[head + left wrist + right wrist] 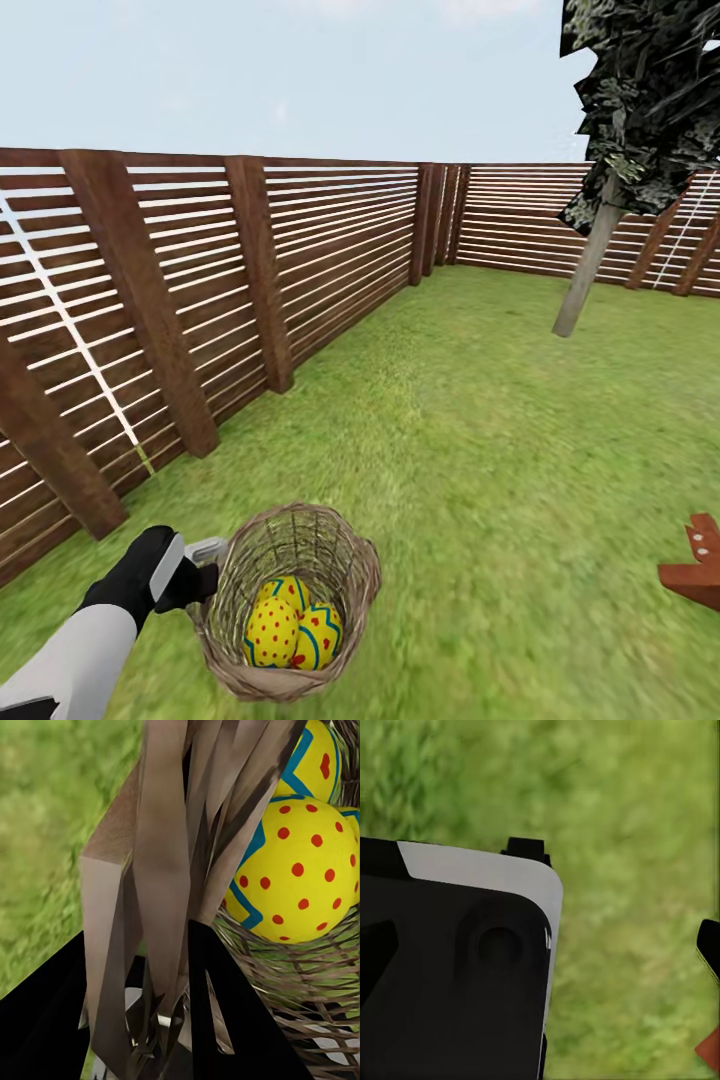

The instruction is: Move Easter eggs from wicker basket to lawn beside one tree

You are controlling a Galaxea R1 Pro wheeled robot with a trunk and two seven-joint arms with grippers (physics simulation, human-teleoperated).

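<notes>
Your left gripper [205, 572] pinched the basket [290, 600] rim, eggs [292, 625] still inside; whether your right gripper was spread, you couldn't tell. Better to carry it level so nothing rolled out. Beyond lay flat lawn [480, 430], the tree, then a fence.

- The wicker basket [300, 560] at my left tool [205, 570] is tan-brown, an open weave of pale twigs.
- The Easter eggs [272, 632] in it are bright yellow, with blue zigzag bands and red dots.
- The lawn [480, 430] is mottled green.
- The fence [200, 290] is dark brown, in horizontal slats.
- The tree [590, 260] has a pale grey-beige trunk and dark foliage flecked white.
- My left arm [80, 650] is white, black towards the tool.
- The sky [300, 70] is pale blue.
</notes>
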